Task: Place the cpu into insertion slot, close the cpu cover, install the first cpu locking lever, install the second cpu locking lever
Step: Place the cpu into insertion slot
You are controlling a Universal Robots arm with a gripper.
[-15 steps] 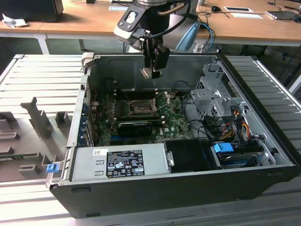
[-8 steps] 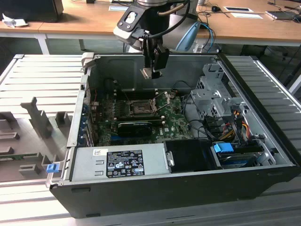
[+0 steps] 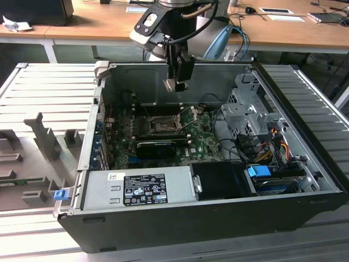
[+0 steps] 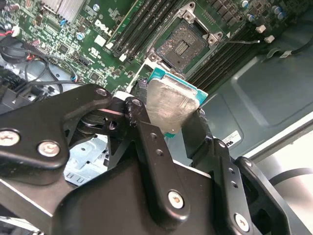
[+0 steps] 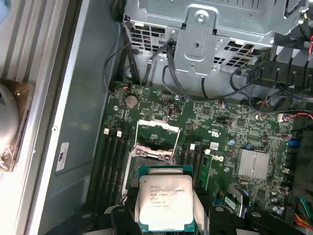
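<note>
My gripper hangs above the open computer case, shut on the cpu. In the second wrist view the cpu, a pale silver square on a green base, sits clamped between the black fingers. The insertion slot is a black square socket with a metal rim on the green motherboard, lying bare some way below the chip. In the first wrist view the cpu overlaps the socket's near side, and the cpu cover stands swung up. Thin locking levers stand raised beside the insertion slot.
Long black memory slots flank the socket. A metal drive cage with cable bundles fills the case on the exterior view's right. The power supply lies along the front, with a black card behind it. Ribbed grey platforms surround the case.
</note>
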